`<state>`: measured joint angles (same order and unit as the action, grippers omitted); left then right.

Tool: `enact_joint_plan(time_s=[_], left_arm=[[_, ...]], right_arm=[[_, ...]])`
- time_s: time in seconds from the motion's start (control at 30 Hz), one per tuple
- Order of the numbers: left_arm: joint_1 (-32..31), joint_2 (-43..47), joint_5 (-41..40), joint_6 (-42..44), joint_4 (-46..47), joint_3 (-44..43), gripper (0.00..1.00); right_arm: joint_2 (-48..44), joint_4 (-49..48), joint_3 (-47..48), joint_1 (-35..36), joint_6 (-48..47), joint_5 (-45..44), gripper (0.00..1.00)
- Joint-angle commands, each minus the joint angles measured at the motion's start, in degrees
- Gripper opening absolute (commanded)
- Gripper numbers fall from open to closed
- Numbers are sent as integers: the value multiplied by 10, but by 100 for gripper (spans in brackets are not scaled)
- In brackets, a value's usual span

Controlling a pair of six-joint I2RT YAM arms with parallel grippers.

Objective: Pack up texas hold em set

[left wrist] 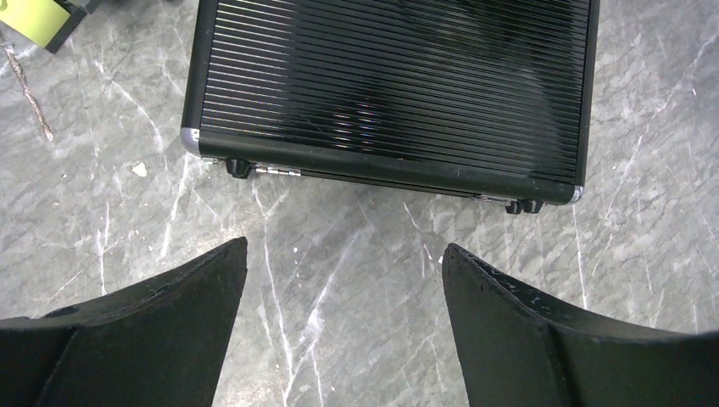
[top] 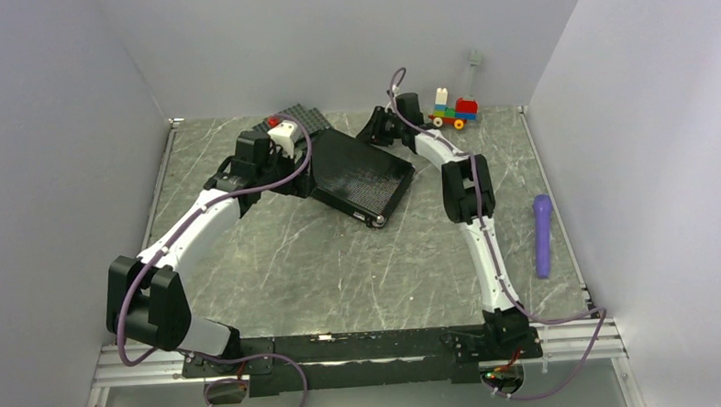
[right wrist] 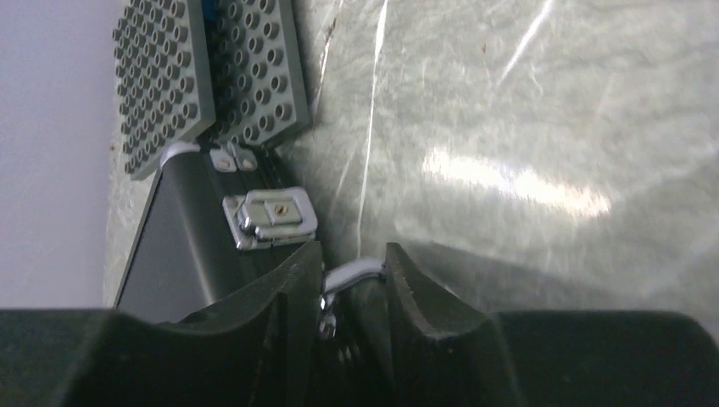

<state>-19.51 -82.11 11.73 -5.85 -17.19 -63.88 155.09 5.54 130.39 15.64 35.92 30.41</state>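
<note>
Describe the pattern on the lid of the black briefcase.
Fine parallel ribs on the black briefcase, clearest in the left wrist view.

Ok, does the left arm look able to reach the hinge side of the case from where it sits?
Probably yes. The left hand is open and faces the hinge edge of the closed case, with only bare table between it and that edge. Nothing stands in the way.

Both arms reach forward, the left pincer (left wrist: pixel 345 246) spread wide, the right pincer (right wrist: pixel 353 250) showing a narrow gap.
</note>
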Motion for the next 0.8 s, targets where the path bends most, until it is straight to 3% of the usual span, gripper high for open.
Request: enact_joint_plan(time_s=[0.0,0.2,0.57,0.77], left_arm=[[3,36,4,-8,12,-9,90],[3,64,-14,-2,16,9,90],[4,75,-29,6,12,12,91],[4,84,-37,8,9,14,91]], right_arm=[[-122,2,-76,-5,-32,-20,39],[-218,-30,-258,0,-21,-33,39],[-305,-20,-413,51,-42,27,38],[-398,-51,-536,111,-22,-4,37]])
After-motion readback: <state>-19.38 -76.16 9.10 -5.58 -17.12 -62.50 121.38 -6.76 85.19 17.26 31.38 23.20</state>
